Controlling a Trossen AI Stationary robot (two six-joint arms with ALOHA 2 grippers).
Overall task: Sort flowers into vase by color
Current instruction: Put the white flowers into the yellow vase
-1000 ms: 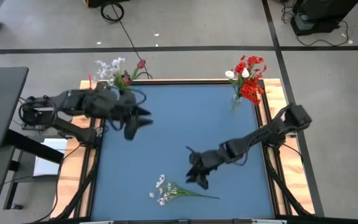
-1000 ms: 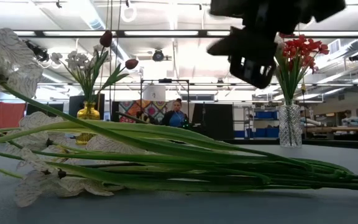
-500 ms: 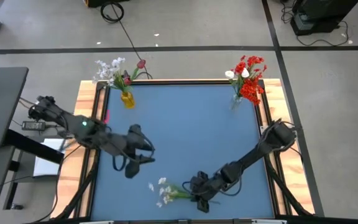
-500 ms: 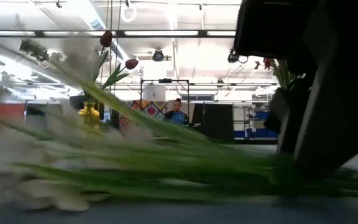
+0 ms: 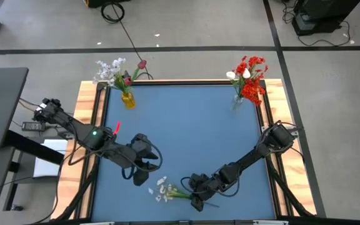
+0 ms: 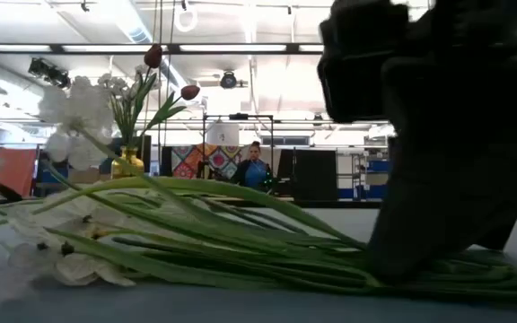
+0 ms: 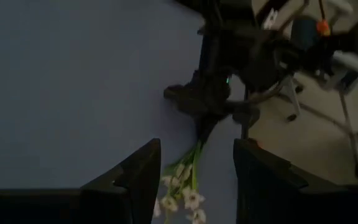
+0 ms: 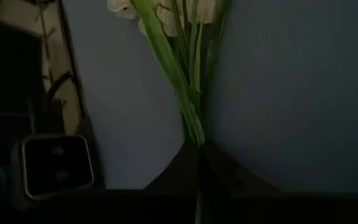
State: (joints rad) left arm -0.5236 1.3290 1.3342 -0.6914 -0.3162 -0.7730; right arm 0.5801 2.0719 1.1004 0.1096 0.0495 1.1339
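Observation:
A spray of small white blossoms on green stems (image 5: 167, 190) lies flat on the blue table (image 5: 186, 125) near its front edge. It fills the low view (image 6: 223, 256). My right gripper (image 5: 196, 200) is low at the spray's stem end and shut on the stems. My left gripper (image 5: 141, 178) hovers open just left of the blossoms and touches nothing. In its wrist view the blossoms (image 7: 182, 198) show between its fingers. A yellow vase (image 5: 127, 100) with white sprays and red buds stands at the far left. A clear vase (image 5: 238, 100) with red blossoms and white tulips stands at the far right. My right gripper pinches the bundle of green stems (image 8: 191, 127) between its two fingers (image 8: 219, 163), well back from the blossoms. It comes slanting down from the table's right side, pointing roughly along the stems toward the blossoms. The spray lies on the table.
Wooden rails (image 5: 94, 131) frame the table's left and right sides. Cables and floor lie beyond the far edge. In the low view a person (image 6: 256, 168) stands far back in the room. Bare blue tabletop spreads between the two vases and the arms.
My right gripper has gone toward the near edge and down onto the spray's stems, then shut on them. My left gripper has come from the far left toward the near edge, stopping beside the blossoms, still open. The spray has shifted a little on the table.

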